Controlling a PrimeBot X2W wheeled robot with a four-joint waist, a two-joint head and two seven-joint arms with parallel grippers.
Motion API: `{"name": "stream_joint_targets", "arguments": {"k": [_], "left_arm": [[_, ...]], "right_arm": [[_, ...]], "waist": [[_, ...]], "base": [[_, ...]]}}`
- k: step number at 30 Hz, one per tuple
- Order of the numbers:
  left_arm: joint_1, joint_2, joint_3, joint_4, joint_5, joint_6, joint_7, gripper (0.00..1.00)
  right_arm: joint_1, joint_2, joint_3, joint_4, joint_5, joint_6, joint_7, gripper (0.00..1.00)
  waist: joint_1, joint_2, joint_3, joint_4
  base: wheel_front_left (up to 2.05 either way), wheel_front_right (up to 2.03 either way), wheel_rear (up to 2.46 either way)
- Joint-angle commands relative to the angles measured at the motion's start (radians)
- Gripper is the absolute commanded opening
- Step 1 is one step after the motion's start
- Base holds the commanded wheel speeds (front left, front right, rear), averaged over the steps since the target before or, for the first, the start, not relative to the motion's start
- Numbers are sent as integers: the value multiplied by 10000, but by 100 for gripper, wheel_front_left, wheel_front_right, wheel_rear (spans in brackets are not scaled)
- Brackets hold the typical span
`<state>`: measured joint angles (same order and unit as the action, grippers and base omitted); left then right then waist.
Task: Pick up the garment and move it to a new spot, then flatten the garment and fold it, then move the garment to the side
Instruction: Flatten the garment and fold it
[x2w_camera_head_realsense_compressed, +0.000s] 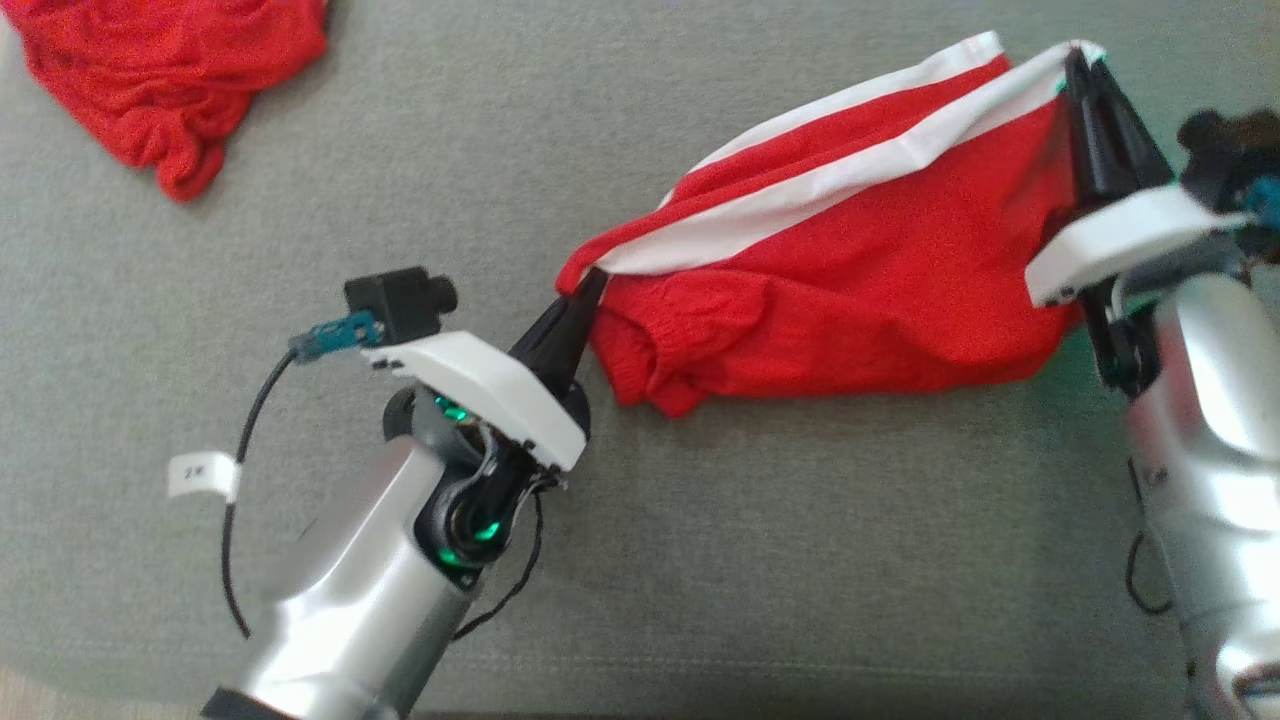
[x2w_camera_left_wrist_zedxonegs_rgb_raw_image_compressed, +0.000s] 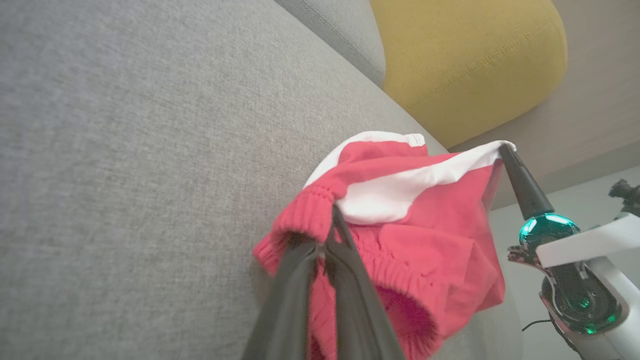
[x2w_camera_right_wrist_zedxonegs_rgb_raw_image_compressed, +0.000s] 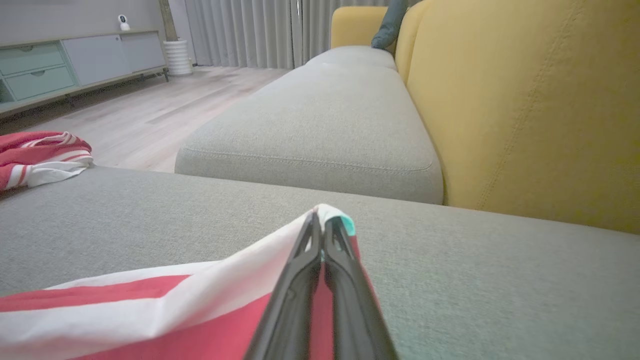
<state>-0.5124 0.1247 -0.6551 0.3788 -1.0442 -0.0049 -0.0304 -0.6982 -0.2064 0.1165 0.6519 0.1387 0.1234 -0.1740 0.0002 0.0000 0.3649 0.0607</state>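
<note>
A: Anything nearby?
B: Crumpled red cloth (x2w_camera_head_realsense_compressed: 170, 80) at ten o'clock on the grey sofa seat (x2w_camera_head_realsense_compressed: 700, 560), maybe clothing.
A: The garment (x2w_camera_head_realsense_compressed: 850, 280)?
B: Red, white-banded, stretched centre to two o'clock; left hand (x2w_camera_head_realsense_compressed: 592, 285) and right hand (x2w_camera_head_realsense_compressed: 1075, 58) each pinch a corner.

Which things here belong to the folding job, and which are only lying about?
Belonging to the job:
red garment with white stripes, stretched between both arms
left fingers, shut on one end
right fingers, shut on the other end
grey sofa seat, the work surface

Lying about:
crumpled red cloth, upper left of the head view
yellow back cushion
</note>
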Motion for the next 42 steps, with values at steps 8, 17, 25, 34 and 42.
{"name": "stream_joint_targets", "arguments": {"k": [8,17,25,34,42], "left_arm": [[-902,-194,216,290,53,-267,-187,0],[-1030,-364,68,592,56,-385,-324,0],[-848,-125,-149,375,685,-369,-1029,100],[279,855,57,-937,2087,409,-2176,100],[1435,1331,301,-1882,2649,1000,-2280,100]], "right_arm": [[-1847,-197,470,1927,-271,73,-234,0],[-2781,-168,690,3621,-417,73,-412,0],[-3071,-57,1072,4656,-149,73,-549,100],[-2959,-217,1955,4903,776,73,-594,100],[-2318,-745,3259,4487,2185,73,62,100]], "waist": [[-2,0,370,481],[-2,0,423,662],[-2,0,148,632],[-2,0,-607,432],[-2,0,-1225,237]], "base": [[0,0,0],[0,0,0],[0,0,0],[0,0,0],[0,0,0]]}}
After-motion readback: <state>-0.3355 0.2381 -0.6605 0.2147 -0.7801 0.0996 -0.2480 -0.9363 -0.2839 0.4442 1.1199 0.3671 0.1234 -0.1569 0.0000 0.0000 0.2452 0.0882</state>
